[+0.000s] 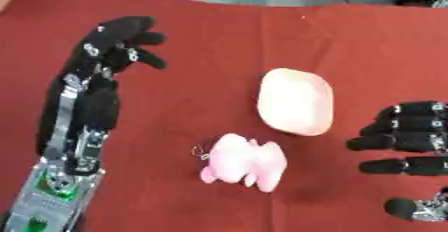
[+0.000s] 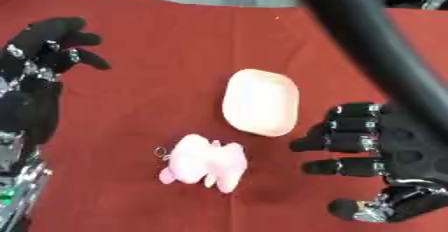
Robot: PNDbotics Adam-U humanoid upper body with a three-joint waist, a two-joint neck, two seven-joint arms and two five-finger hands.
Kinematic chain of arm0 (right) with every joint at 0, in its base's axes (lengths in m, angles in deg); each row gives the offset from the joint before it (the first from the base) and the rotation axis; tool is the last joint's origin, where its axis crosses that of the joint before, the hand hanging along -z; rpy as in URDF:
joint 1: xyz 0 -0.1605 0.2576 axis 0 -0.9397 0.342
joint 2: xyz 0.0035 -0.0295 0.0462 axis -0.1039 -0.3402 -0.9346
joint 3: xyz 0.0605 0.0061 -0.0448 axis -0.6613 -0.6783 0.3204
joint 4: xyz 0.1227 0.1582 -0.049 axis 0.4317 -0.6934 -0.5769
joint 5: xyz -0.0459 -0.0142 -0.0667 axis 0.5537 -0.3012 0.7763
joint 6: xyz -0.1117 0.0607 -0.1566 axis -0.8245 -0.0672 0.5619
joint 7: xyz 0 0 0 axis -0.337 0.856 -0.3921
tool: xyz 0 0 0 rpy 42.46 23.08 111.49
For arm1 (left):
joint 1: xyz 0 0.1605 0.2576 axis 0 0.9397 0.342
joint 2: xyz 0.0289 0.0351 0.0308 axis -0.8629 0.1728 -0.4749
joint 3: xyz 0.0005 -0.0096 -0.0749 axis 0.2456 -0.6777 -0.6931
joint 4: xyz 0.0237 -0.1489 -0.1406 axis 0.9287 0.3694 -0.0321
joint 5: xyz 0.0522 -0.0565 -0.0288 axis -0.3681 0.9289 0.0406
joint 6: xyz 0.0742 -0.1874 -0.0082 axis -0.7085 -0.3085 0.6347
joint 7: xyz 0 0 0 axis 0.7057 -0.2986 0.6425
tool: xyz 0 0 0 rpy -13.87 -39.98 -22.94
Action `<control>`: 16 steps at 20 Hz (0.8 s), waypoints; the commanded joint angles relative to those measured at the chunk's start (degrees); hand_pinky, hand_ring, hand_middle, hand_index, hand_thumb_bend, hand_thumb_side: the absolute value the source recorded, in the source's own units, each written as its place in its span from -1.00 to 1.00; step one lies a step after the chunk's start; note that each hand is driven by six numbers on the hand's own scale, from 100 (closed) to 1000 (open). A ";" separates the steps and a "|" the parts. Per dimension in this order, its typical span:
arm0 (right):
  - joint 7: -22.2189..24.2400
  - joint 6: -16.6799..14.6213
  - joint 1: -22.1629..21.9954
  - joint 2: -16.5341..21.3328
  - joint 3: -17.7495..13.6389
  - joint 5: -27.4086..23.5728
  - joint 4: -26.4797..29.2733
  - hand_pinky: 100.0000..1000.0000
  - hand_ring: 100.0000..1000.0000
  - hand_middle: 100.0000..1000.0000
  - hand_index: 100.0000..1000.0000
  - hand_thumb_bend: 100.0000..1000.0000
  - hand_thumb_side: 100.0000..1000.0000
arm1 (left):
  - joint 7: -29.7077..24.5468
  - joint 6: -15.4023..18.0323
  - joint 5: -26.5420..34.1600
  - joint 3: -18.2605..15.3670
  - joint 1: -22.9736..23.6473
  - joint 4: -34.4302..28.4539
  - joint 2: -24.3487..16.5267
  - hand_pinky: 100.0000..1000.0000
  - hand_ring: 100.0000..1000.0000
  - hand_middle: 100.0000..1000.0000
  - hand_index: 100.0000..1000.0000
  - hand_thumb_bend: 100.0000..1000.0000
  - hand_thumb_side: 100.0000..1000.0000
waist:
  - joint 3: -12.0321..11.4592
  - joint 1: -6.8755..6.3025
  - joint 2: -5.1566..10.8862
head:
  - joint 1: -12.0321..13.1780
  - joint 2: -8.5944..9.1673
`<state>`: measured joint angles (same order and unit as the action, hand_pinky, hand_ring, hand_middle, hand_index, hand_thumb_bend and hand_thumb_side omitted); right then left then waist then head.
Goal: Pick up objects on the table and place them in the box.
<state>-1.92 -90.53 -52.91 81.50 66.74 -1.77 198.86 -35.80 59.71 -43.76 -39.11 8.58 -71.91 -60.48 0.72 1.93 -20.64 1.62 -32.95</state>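
The toy is the thing to pick up, and it is not held. From the fingers outward: the right hand (image 2: 376, 148) has its fingers (image 2: 346, 143) nearly straight and open, pointing toward the pale container, with empty air between them and the thumb (image 2: 354, 210) lower down; nothing sits in that gap. The fingertips are near the container's right edge but apart from it.

The pink plush toy lies just below and left of the pale container, close to it without clearly touching, and both rest on the red cloth (image 1: 219, 46) near the middle of the table. A thin wire loop (image 1: 199, 152) sticks out of the toy's left side.

The left hand (image 1: 118, 38) hangs well apart on the far left, fingers loosely released and holding nothing.

The pale open container shows in both views, so the likely drop-off lies within what the head sees.

Risks: the container looks smooth and rounded, so fingers bumping it from one side could push it leftward into the toy. The toy is soft, and a pinch might catch only fluff and let it slip. A dark arm (image 2: 367, 36) crossing the right eye view also hides part of the table.
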 commanded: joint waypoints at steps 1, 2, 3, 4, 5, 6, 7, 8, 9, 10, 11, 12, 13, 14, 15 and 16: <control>2.92 0.27 1.69 -0.95 0.05 -1.69 0.75 0.18 0.38 0.67 0.55 -0.50 -0.14 | -0.21 0.19 0.47 0.14 -0.88 -1.11 -0.41 0.02 0.49 0.53 0.72 -1.00 0.66 | -0.12 0.06 1.53 | 0.85 0.29; 3.64 0.40 2.00 -1.37 0.09 -2.11 0.75 0.18 0.39 0.67 0.56 -0.49 -0.14 | -0.24 0.18 0.51 0.17 -0.92 -1.11 -0.38 0.02 0.49 0.53 0.72 -1.00 0.66 | -0.22 0.07 1.52 | 1.05 0.19; 4.41 0.59 2.29 -1.78 0.14 -2.49 0.75 0.18 0.39 0.67 0.56 -0.49 -0.14 | -0.28 0.17 0.55 0.20 -0.96 -1.11 -0.35 0.02 0.48 0.53 0.72 -1.00 0.66 | -0.29 0.09 1.51 | 1.21 0.10; 5.15 0.87 2.58 -2.36 0.12 -2.85 0.75 0.18 0.39 0.67 0.56 -0.49 -0.13 | -0.31 0.14 0.59 0.23 -0.98 -1.11 -0.34 0.02 0.48 0.53 0.72 -1.00 0.66 | -0.31 0.11 1.52 | 1.46 -0.03; 6.00 1.21 2.93 -3.03 0.10 -3.23 0.75 0.18 0.39 0.67 0.56 -0.49 -0.13 | -0.33 0.12 0.63 0.24 -0.98 -1.11 -0.33 0.02 0.48 0.53 0.72 -1.00 0.66 | -0.32 0.11 1.52 | 1.73 -0.14; 6.84 1.57 3.43 -3.84 0.03 -3.54 0.75 0.18 0.38 0.67 0.54 -0.50 -0.12 | -0.33 0.11 0.69 0.27 -1.00 -1.11 -0.28 0.02 0.48 0.52 0.72 -1.00 0.66 | -0.42 0.05 1.52 | 2.08 -0.21; 7.68 1.89 3.93 -4.56 0.01 -3.78 0.75 0.18 0.38 0.67 0.54 -0.50 -0.12 | -0.35 0.11 0.74 0.31 -1.04 -1.11 -0.23 0.02 0.48 0.53 0.72 -1.00 0.66 | -0.49 0.02 1.52 | 2.32 -0.26; 8.44 2.15 4.38 -5.16 0.02 -3.98 0.75 0.18 0.37 0.66 0.53 -0.50 -0.12 | -0.36 0.14 0.78 0.34 -1.10 -1.11 -0.18 0.02 0.49 0.52 0.72 -1.00 0.65 | -0.59 -0.02 1.52 | 2.57 -0.36; 9.25 2.44 4.85 -5.77 0.08 -4.07 0.75 0.18 0.37 0.66 0.53 -0.50 -0.12 | -0.37 0.19 0.83 0.37 -1.19 -1.11 -0.12 0.02 0.49 0.52 0.72 -1.00 0.65 | -0.68 -0.04 1.50 | 2.79 -0.45; 10.01 2.76 5.23 -6.34 0.16 -4.16 0.75 0.18 0.37 0.66 0.53 -0.50 -0.12 | -0.37 0.24 0.88 0.39 -1.26 -1.11 -0.08 0.02 0.48 0.52 0.72 -1.00 0.65 | -0.75 -0.04 1.50 | 3.00 -0.53; 10.65 3.08 5.53 -6.81 0.22 -4.24 0.75 0.18 0.37 0.66 0.53 -0.50 -0.11 | -0.35 0.29 0.91 0.40 -1.31 -1.11 -0.05 0.02 0.48 0.52 0.72 -1.00 0.65 | -0.81 -0.04 1.50 | 3.13 -0.59; 11.15 3.37 5.79 -7.30 0.25 -4.31 0.75 0.18 0.36 0.66 0.52 -0.50 -0.11 | -0.33 0.34 0.94 0.41 -1.35 -1.11 -0.03 0.02 0.48 0.52 0.72 -1.00 0.65 | -0.84 -0.04 1.49 | 3.17 -0.61; 11.63 3.68 6.04 -7.83 0.25 -4.29 0.75 0.18 0.36 0.66 0.52 -0.50 -0.11 | -0.31 0.39 0.97 0.43 -1.38 -1.11 -0.03 0.02 0.48 0.52 0.72 -1.00 0.65 | -0.86 -0.04 1.48 | 3.19 -0.61; 12.06 4.00 6.24 -8.39 0.27 -4.25 0.75 0.18 0.36 0.66 0.52 -0.50 -0.10 | -0.29 0.42 1.00 0.45 -1.40 -1.11 0.00 0.02 0.48 0.52 0.72 -1.00 0.66 | -0.91 -0.06 1.47 | 3.17 -0.61; 12.50 4.31 6.41 -8.92 0.32 -4.18 0.75 0.18 0.36 0.66 0.52 -0.50 -0.10 | -0.28 0.44 1.02 0.46 -1.43 -1.11 0.03 0.02 0.48 0.52 0.72 -1.00 0.66 | -0.94 -0.07 1.47 | 3.15 -0.62; 12.92 4.58 6.54 -9.39 0.38 -4.09 0.75 0.18 0.36 0.66 0.52 -0.49 -0.10 | -0.27 0.48 1.04 0.48 -1.48 -1.11 0.07 0.02 0.48 0.52 0.72 -1.00 0.65 | -1.00 -0.08 1.47 | 3.12 -0.63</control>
<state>10.45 -86.30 -47.17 71.89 67.41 -5.76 198.86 -36.03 59.95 -43.05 -38.74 7.82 -71.91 -60.37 -0.18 1.92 -20.63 4.09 -33.73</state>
